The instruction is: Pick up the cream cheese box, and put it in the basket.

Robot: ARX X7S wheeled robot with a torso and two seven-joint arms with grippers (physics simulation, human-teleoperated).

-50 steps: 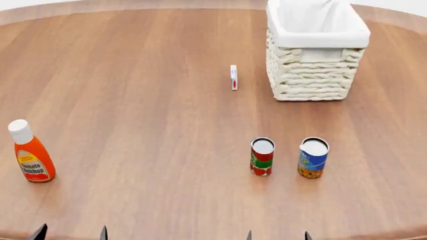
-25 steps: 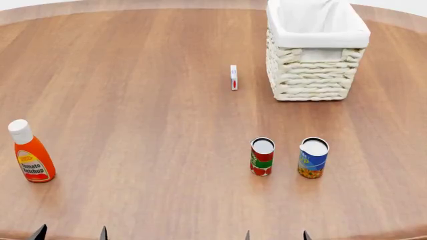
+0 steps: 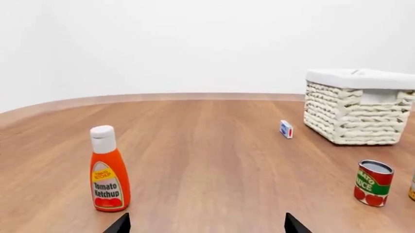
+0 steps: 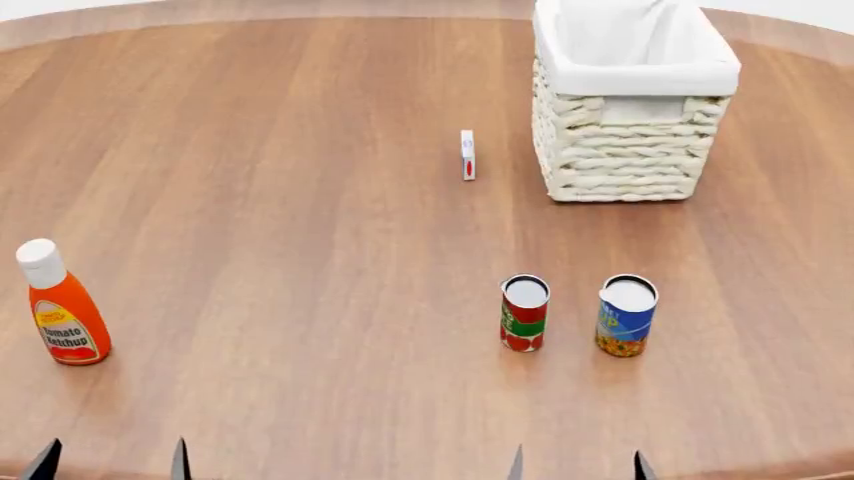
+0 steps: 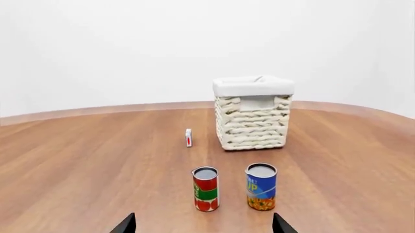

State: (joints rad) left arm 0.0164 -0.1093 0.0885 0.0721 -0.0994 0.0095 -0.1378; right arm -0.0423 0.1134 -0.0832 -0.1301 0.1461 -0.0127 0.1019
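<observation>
Cream cheese box [image 4: 467, 155]: small thin white carton with blue print and a red mark, standing on edge on the wooden table [image 4: 267, 200]. Free of both grippers, far ahead of either pair of jaws. Also seen in the left wrist view [image 3: 286, 129] and the right wrist view [image 5: 188, 137].

Basket [image 4: 627, 150]: tall cream-white woven wicker, white cloth liner folded over the rim. Near the box but apart from it, on the box's far side from the left gripper; well beyond the right jaws. The inside shows only liner as far as can be seen.

Left gripper [image 4: 110, 462]: only two dark fingertips show at the near edge of the head view. Jaws spread wide, nothing between them. The left wrist view [image 3: 206, 224] shows the same wide gap.

Right gripper [image 4: 577, 464]: two dark fingertips at the near edge, jaws likewise spread wide and empty; same in the right wrist view [image 5: 203, 224].

Red-green can [image 4: 525, 313]: upright, a little ahead of the right jaws, between them and the box.

Blue-labelled can [image 4: 626, 315]: upright, just beside the red-green can, not touching it, ahead of the right jaws on their outer side.

Ketchup bottle [image 4: 59, 305]: orange-red, white cap, labelled "Tomato Ketchup", upright, ahead of the left jaws toward their outer side, well apart from the box.
</observation>
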